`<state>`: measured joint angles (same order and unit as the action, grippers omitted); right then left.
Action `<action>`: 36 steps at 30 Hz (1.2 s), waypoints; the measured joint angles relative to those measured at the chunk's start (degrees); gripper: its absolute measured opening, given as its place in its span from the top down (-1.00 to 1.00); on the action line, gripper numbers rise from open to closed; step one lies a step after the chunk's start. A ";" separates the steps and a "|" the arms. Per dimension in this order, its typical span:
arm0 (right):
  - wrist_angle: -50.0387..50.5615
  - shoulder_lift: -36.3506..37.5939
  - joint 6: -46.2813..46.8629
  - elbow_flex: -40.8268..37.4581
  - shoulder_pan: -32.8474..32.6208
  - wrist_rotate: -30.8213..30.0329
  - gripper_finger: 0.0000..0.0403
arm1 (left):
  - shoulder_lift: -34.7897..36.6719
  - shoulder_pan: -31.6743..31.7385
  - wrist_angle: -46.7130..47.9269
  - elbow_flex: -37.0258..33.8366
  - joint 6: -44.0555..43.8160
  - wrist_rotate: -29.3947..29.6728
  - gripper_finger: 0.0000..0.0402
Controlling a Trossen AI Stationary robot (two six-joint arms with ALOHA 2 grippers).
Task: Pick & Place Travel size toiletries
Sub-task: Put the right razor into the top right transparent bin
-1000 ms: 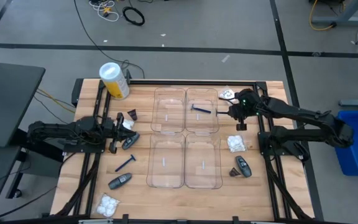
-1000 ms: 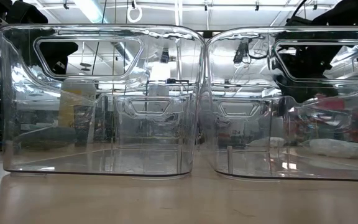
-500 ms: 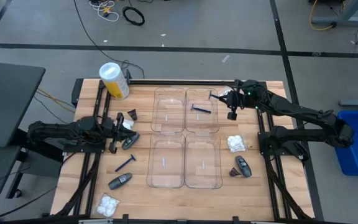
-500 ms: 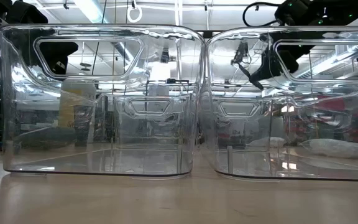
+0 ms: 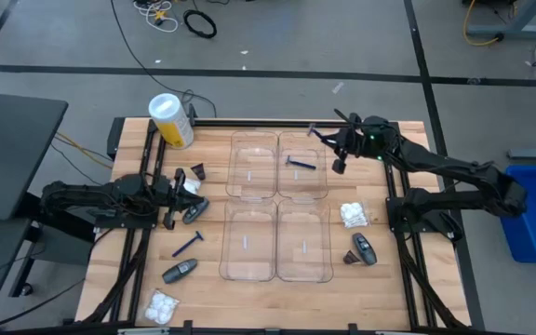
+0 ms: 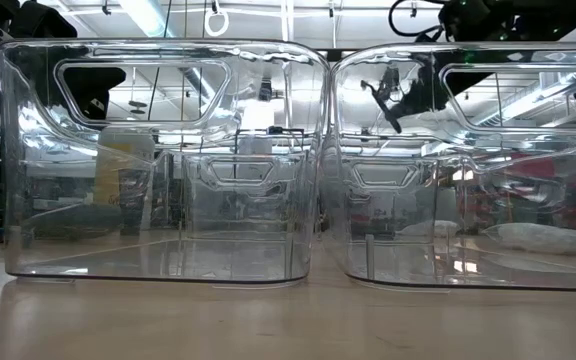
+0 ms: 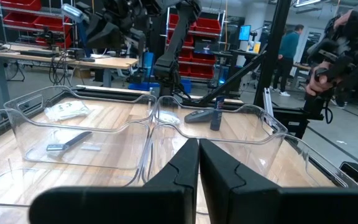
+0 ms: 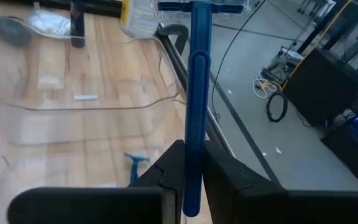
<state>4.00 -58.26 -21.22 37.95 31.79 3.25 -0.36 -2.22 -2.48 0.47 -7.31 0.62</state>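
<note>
- Right gripper (image 8: pixel 191 180) clamps a blue razor (image 8: pixel 194 93) above the far right tray (image 5: pixel 302 177), probably over its rim; next: lower, release
- Left gripper (image 7: pixel 197 168) closed, empty, waiting

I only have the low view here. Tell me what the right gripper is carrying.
Observer: The right gripper is shut on a blue razor, handle pinched between its fingers, head pointing away from the wrist.
Operator: Say where it is over the table.
Observer: In the high view it hangs by the far right tray, near that tray's far right corner.
Operator: Report what's in that tray.
Observer: One blue razor already lies inside.
Operator: Give me the left arm.
Observer: The left gripper is shut and empty, raised at the table's left side beside a white packet.
</note>
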 joint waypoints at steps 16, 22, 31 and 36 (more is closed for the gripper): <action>-0.53 -7.22 -0.01 0.00 -2.83 0.07 0.75 | -0.01 -0.01 0.00 0.00 0.01 0.00 0.89; -2.43 -11.73 0.00 0.00 -5.15 0.05 0.75 | 0.00 -0.01 0.00 0.00 0.01 -0.02 0.89; -3.00 -14.91 0.00 0.00 -6.94 0.07 0.75 | 0.00 -0.02 0.00 -0.01 0.00 0.00 0.89; -3.00 -14.92 0.03 0.00 -7.14 0.04 0.75 | -0.02 0.00 0.00 -0.01 0.02 -0.01 0.89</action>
<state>0.99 -73.19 -21.19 37.95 24.64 3.29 -0.38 -2.22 -2.48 0.46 -7.29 0.61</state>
